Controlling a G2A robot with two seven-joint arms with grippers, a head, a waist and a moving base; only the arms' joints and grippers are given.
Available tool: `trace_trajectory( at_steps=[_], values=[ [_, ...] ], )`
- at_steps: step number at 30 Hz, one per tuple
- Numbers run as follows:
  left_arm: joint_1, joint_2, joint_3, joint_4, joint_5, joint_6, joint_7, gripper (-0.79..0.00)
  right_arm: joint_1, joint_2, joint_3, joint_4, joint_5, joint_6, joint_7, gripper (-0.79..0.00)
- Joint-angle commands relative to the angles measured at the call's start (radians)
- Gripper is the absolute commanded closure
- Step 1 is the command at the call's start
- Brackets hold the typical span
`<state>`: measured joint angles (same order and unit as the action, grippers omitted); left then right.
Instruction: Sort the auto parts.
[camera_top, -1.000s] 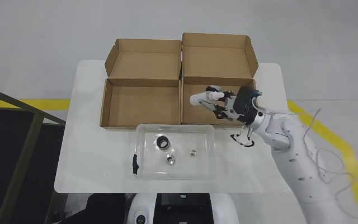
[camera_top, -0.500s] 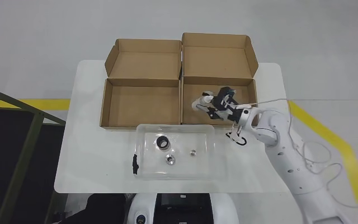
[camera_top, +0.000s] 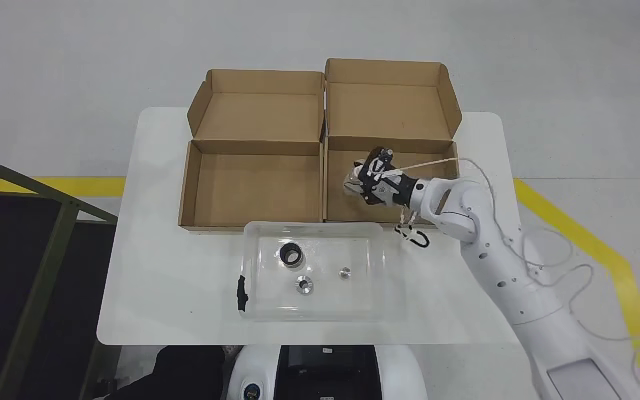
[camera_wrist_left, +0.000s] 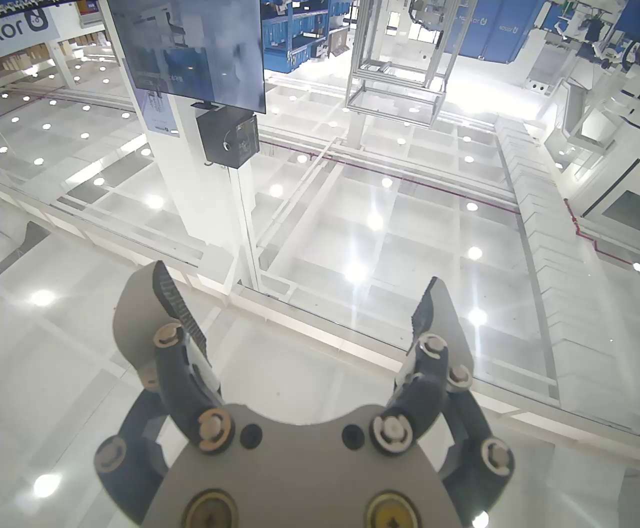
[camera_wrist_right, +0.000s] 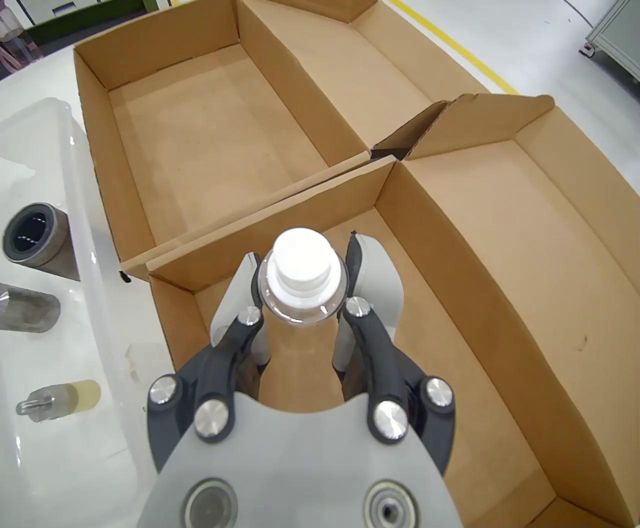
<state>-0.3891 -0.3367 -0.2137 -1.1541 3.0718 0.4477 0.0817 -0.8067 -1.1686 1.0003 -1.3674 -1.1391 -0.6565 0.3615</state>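
Note:
My right gripper (camera_top: 366, 180) (camera_wrist_right: 302, 272) is shut on a clear bottle with a white cap. It hangs over the near left corner of the right cardboard box (camera_top: 390, 146) (camera_wrist_right: 480, 240). The left cardboard box (camera_top: 250, 190) (camera_wrist_right: 200, 140) stands beside it and holds nothing. A clear plastic bin (camera_top: 262, 236) (camera_wrist_right: 107, 310) in front of the boxes holds a dark sleeve (camera_top: 291, 255) (camera_wrist_right: 35, 240), a grey metal part (camera_top: 303, 286) (camera_wrist_right: 27, 312) and a small bolt (camera_top: 344, 271) (camera_wrist_right: 60, 398). My left gripper (camera_wrist_left: 297, 280) is open, facing the ceiling.
Both boxes have their lids folded back toward the far side of the white table (camera_top: 160, 210). A small black piece (camera_top: 241, 292) sits at the bin's left edge. Bare table lies left and right of the bin.
The right gripper has carried the bottle leftward across the right box, toward its left wall, and the wrist has turned. The parts in the bin have not moved.

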Motion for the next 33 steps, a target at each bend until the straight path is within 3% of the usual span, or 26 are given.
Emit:
trace_trajectory(
  at_steps=[1,4,10,12,13,22,33],
  values=[
    [0.000,0.000,0.000,0.000,0.000,0.000,0.000,-0.785,0.011,-0.003,-0.010,0.010,-0.011,0.008,0.013,0.000],
    [0.000,0.000,0.000,0.000,0.000,0.000,0.000,-0.785,0.021,-0.008,-0.026,0.026,-0.013,0.015,0.021,-0.034],
    [0.000,0.000,0.000,0.000,0.000,0.000,0.000,-0.785,0.036,-0.018,-0.046,0.064,-0.011,0.024,0.019,-0.259],
    [0.000,0.000,0.000,0.000,0.000,0.000,0.000,-0.785,0.040,-0.020,-0.050,0.074,-0.011,0.023,0.015,-0.468],
    [0.000,0.000,0.000,0.000,0.000,0.000,0.000,-0.785,0.042,-0.021,-0.051,0.078,-0.010,0.024,0.014,-0.785],
    [0.000,0.000,0.000,0.000,0.000,0.000,0.000,-0.785,0.014,-0.007,-0.006,-0.012,-0.058,0.032,0.010,-0.785],
    [0.000,0.000,0.000,0.000,0.000,0.000,0.000,-0.785,-0.183,0.048,0.142,-0.408,-0.137,-0.034,0.103,-0.785]
  ],
)
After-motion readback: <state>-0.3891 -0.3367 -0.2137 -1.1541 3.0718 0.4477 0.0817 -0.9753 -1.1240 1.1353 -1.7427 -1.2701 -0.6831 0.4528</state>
